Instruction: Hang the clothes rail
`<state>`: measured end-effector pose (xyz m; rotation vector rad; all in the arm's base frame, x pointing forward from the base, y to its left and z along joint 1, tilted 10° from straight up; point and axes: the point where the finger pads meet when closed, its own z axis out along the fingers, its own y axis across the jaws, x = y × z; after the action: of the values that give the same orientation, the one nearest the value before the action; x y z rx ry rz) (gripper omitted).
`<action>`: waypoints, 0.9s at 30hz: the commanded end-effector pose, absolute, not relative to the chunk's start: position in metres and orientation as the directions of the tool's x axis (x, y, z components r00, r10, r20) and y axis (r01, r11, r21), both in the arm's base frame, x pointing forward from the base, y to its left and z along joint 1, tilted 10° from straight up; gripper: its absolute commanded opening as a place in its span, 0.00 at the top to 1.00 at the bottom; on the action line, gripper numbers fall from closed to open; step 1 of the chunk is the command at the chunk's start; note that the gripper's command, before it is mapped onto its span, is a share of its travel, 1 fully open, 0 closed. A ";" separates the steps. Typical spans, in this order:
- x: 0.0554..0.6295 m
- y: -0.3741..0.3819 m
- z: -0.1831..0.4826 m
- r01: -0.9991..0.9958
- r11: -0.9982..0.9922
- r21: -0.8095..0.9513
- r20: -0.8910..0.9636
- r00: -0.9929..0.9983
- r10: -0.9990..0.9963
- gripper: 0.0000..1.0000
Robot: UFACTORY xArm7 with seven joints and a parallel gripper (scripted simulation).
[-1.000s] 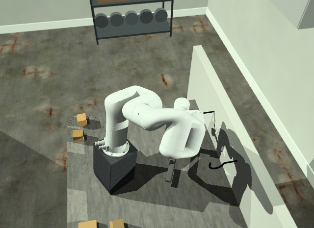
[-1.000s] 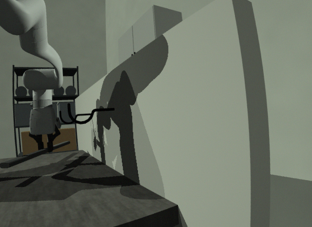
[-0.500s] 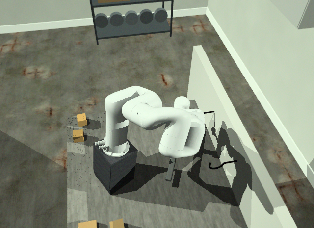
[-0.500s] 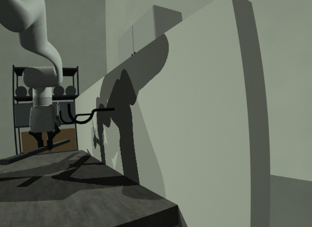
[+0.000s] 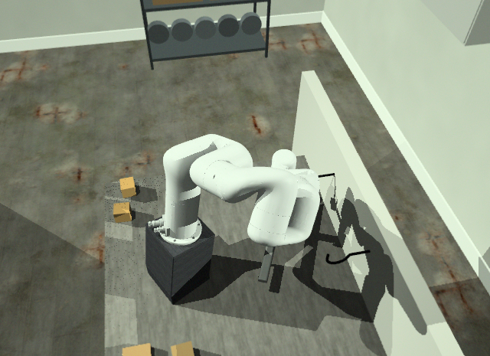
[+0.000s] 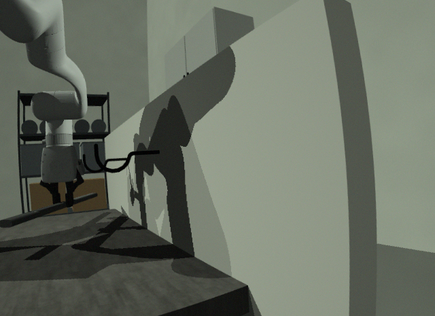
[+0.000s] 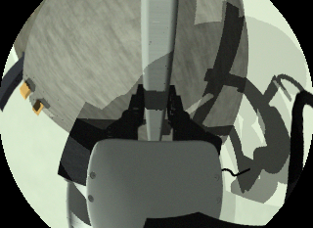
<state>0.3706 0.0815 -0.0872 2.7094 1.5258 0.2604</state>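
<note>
The clothes rail [image 6: 49,208] is a long grey bar. My gripper [image 6: 62,199] is shut on its middle and holds it a little above the dark platform, left of the wall panel. In the wrist view the rail [image 7: 158,46] runs straight away between the two black fingers. In the overhead view only the rail's near end [image 5: 266,264] sticks out under the arm. Two black hooks jut from the wall panel: the near one [image 5: 347,256] and the far one [image 5: 328,174]. In the side view the near hook [image 6: 130,160] and the far hook [image 6: 92,160] sit higher than the rail.
The wall panel [image 5: 347,210] stands right of the arm. The arm's base sits on a dark block [image 5: 174,257]. Small cardboard boxes [image 5: 127,186] lie left of it and at the bottom edge [image 5: 136,349]. A metal shelf [image 5: 205,24] with cylinders stands at the back.
</note>
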 end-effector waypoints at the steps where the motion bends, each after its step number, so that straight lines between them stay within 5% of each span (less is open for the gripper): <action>1: 0.371 0.082 -0.084 0.847 -0.521 0.102 0.136 0.507 0.851 1.00; 27: 0.365 0.079 -0.045 0.847 -0.521 0.102 0.136 0.507 0.851 1.00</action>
<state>0.3648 0.0793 -0.0509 2.7091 1.5258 0.2607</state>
